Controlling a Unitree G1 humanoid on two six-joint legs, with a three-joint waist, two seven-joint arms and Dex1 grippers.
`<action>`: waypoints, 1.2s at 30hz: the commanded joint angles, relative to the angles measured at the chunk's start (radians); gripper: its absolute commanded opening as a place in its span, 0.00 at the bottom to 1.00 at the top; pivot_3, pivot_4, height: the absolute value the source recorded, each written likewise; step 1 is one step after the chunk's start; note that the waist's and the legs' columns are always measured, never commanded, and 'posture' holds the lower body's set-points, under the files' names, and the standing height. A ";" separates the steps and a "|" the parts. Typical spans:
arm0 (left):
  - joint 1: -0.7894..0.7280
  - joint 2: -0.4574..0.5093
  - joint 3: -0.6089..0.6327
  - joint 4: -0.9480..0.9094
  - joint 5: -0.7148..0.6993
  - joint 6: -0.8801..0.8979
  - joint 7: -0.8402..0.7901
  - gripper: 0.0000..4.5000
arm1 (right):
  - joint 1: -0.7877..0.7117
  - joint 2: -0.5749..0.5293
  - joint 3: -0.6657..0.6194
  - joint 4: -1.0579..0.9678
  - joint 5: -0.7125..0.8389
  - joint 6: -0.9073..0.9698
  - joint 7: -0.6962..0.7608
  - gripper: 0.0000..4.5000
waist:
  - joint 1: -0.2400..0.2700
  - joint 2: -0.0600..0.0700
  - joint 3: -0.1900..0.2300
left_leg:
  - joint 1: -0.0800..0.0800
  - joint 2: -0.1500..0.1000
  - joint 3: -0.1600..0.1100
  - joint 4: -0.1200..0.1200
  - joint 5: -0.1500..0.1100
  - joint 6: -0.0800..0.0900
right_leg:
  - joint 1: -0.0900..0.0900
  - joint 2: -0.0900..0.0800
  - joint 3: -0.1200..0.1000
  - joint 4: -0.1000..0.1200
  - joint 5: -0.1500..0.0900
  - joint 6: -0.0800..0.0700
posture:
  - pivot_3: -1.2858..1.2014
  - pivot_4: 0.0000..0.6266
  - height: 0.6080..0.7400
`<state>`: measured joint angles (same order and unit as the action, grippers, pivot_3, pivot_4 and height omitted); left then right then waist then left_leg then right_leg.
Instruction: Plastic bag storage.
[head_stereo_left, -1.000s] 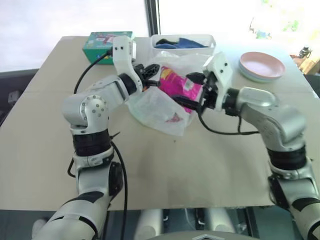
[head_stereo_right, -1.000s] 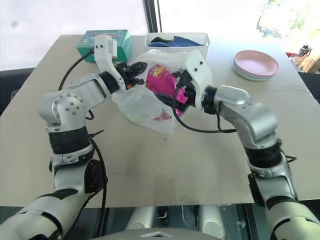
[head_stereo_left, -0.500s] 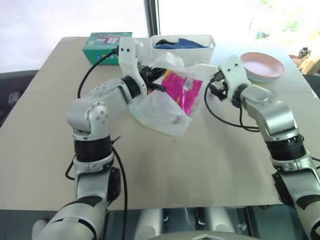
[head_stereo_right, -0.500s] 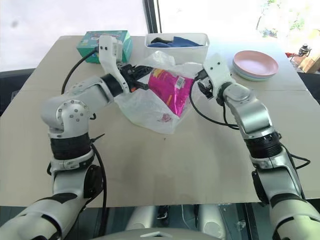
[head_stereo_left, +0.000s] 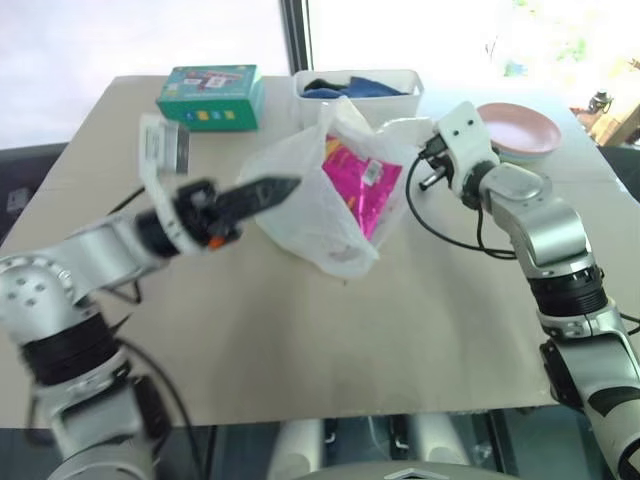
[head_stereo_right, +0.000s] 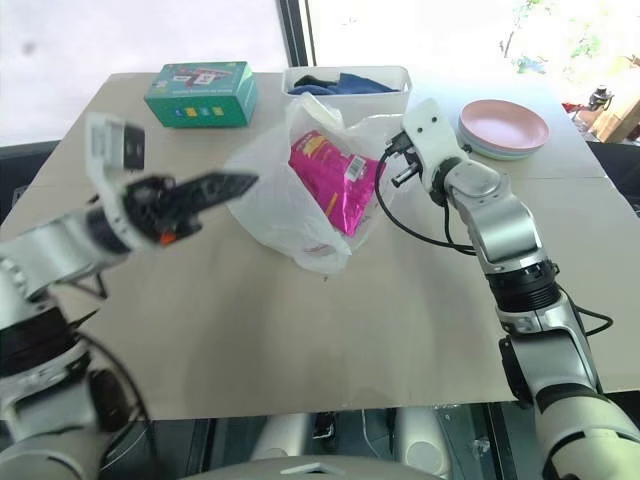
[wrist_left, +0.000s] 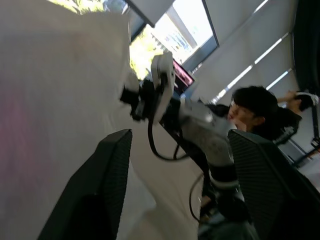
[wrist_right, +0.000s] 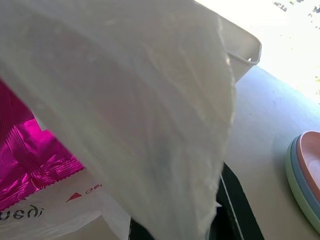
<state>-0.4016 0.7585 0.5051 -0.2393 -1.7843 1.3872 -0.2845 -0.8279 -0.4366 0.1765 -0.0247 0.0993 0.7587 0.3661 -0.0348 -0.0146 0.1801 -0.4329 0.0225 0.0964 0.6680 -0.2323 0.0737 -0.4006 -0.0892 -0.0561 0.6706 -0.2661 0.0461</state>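
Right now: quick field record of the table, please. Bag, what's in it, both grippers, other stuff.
bag: plastic bag on the table, mouth up
contents: pink snack packet inside
right gripper: shut on the bag's edge
left gripper: open, beside the bag, holding nothing
behind bag: white bin with dark cloth, green box
right side: stacked plates

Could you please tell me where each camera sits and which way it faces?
Eye views: head, looking down over the table; both arms show.
Left wrist view: past the open left hand toward the right arm and a seated person.
Right wrist view: pressed against the thin translucent white plastic bag in the shut right hand.
All share the bag.
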 joint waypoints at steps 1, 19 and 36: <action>0.110 0.075 -0.097 -0.136 -0.097 -0.067 0.067 0.85 | -0.007 0.000 -0.022 -0.057 -0.005 -0.004 0.015 0.00 | 0.006 0.000 0.000 | 0.001 -0.001 -0.001 0.000 0.000 0.000 | 0.002 -0.001 0.000 0.000 0.000 0.000 | 0.52 0.24 1.00; -0.124 -0.094 -0.549 -0.123 0.436 -0.240 0.002 0.85 | -0.028 0.015 -0.004 -0.092 -0.032 0.040 0.031 0.00 | 0.023 0.000 0.000 | 0.001 -0.002 -0.004 0.000 0.001 -0.001 | 0.004 0.006 -0.007 -0.001 0.001 -0.002 | 0.52 0.24 1.00; -0.156 -0.304 -0.507 -0.100 0.609 -0.331 -0.095 0.14 | -0.038 0.036 -0.051 -0.082 0.000 0.060 0.049 0.00 | 0.019 0.000 0.000 | 0.000 0.000 -0.003 -0.001 0.001 -0.001 | 0.003 0.007 -0.005 -0.002 0.001 -0.002 | 0.52 0.24 1.00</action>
<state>-0.5478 0.4642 -0.1037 -0.2893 -1.0766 1.0912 -0.3689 -0.8328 -0.3991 0.1721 -0.0758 0.0879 0.8248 0.4100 -0.0155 -0.0142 0.1802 -0.4327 0.0228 0.0934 0.6674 -0.2314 0.0728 -0.3977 -0.0826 -0.0611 0.6682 -0.2652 0.0446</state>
